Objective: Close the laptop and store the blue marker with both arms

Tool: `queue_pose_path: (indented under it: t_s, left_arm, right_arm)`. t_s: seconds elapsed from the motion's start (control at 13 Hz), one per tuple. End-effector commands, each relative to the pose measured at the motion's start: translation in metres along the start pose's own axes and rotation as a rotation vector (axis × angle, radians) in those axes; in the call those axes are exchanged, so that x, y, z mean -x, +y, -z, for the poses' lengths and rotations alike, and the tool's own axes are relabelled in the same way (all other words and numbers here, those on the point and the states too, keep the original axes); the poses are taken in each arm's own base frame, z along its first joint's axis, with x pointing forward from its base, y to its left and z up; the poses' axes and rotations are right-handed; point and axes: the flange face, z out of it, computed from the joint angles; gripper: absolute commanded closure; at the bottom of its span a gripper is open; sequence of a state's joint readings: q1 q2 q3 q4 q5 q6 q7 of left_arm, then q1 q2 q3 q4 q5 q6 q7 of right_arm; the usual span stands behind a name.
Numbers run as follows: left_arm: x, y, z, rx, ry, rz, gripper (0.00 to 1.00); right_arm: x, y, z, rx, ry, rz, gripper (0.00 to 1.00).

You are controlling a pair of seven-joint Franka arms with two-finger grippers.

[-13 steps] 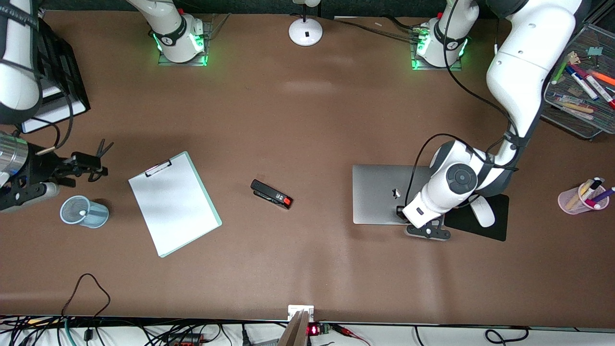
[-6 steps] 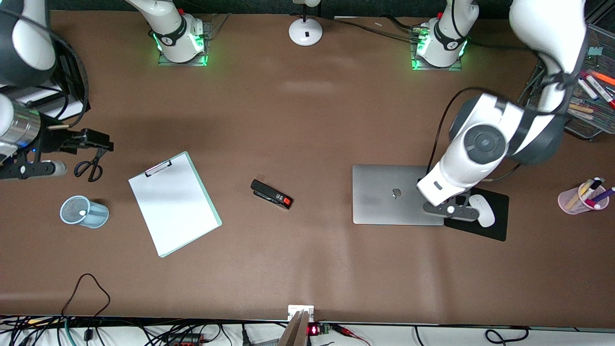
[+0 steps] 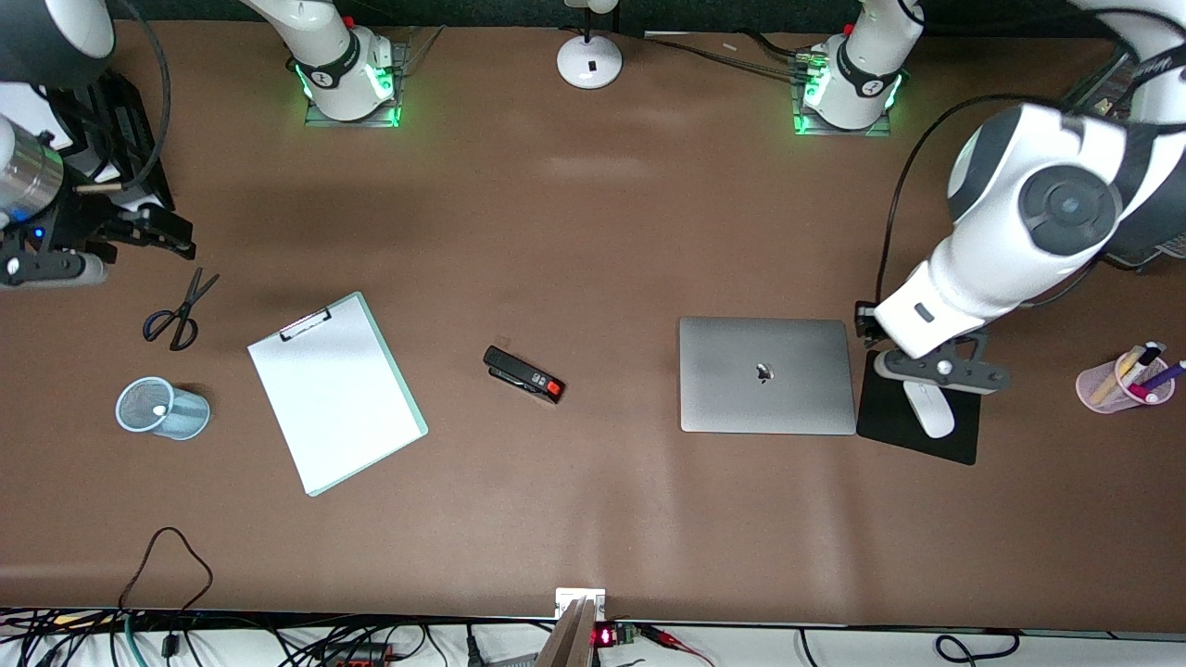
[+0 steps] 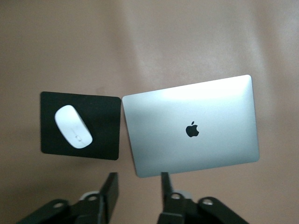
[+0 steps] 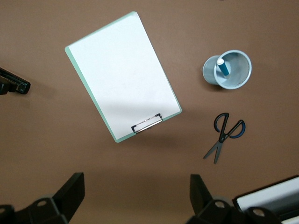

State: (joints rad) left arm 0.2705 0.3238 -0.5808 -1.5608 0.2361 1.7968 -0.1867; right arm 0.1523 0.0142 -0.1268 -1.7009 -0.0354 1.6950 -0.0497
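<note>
The laptop (image 3: 767, 374) lies shut on the table, silver lid up with its dark logo; it also shows in the left wrist view (image 4: 191, 126). My left gripper (image 3: 940, 371) hangs open and empty over the black mouse pad (image 3: 917, 437) beside the laptop; its jaws (image 4: 138, 186) stand apart with nothing between them. The blue marker (image 5: 223, 67) stands in a light-blue mesh cup (image 3: 163, 409) at the right arm's end. My right gripper (image 3: 153, 230) is high over the table edge there, wide open and empty (image 5: 136, 189).
A clipboard (image 3: 335, 392), a black stapler (image 3: 523, 374) and scissors (image 3: 178, 310) lie on the table. A white mouse (image 3: 929, 409) sits on the mouse pad. A pink cup of pens (image 3: 1126, 380) stands at the left arm's end. A lamp base (image 3: 589, 60) stands between the arm bases.
My left arm has risen off the shut laptop and swung over the mouse pad. My right gripper has drawn up and away from the mesh cup, uncovering the scissors.
</note>
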Motion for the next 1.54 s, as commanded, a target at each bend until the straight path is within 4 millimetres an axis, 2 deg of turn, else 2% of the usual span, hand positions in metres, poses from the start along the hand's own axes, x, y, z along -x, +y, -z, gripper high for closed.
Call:
queue_pose_path:
  t_s: [0.0, 0.08, 0.15, 0.31, 0.54, 0.62, 0.69, 1.0, 1.23, 1.31, 1.46]
  left_arm:
    - [0.016, -0.013, 0.05, -0.003, -0.06, 0.007, 0.0]
    - [0.017, -0.034, 0.071, 0.026, -0.058, 0.046, 0.0]
    - [0.017, -0.055, 0.081, 0.041, -0.053, 0.039, 0.0]
    - [0.021, -0.075, 0.089, 0.055, -0.061, -0.008, 0.0]
    - [0.033, -0.084, 0.093, 0.03, -0.106, 0.004, 0.0]
    - [0.037, -0.107, 0.092, 0.068, -0.103, 0.04, 0.0]
    - [0.042, -0.12, 0.093, 0.143, -0.072, 0.061, 0.0]
    - [0.079, -0.108, 0.101, 0.067, 0.001, 0.064, 0.0]
    - [0.089, -0.106, 0.102, 0.062, 0.034, 0.068, 0.0]
    - [0.098, -0.104, 0.107, 0.058, 0.04, 0.064, 0.0]
    - [0.11, -0.101, 0.103, 0.049, 0.033, 0.056, 0.0]
  right_arm:
    - [0.032, -0.001, -0.002, 0.007, 0.073, 0.003, 0.0]
    - [0.037, -0.001, -0.001, 0.005, 0.088, 0.005, 0.0]
    - [0.037, -0.002, 0.003, -0.002, 0.093, 0.003, 0.0]
    - [0.034, -0.001, 0.01, -0.005, 0.102, 0.001, 0.0]
    - [0.023, 0.003, 0.02, -0.003, 0.115, -0.005, 0.0]
    - [0.024, 0.004, 0.026, -0.015, 0.107, -0.012, 0.0]
    - [0.024, 0.001, 0.025, -0.056, 0.096, -0.021, 0.0]
    - [0.029, -0.005, 0.023, -0.077, 0.051, -0.028, 0.0]
    - [0.028, -0.001, 0.02, -0.075, 0.045, -0.03, 0.0]
    - [0.028, 0.0, 0.019, -0.075, 0.044, -0.031, 0.0]
    - [0.024, 0.001, 0.016, -0.071, 0.039, -0.029, 0.0]
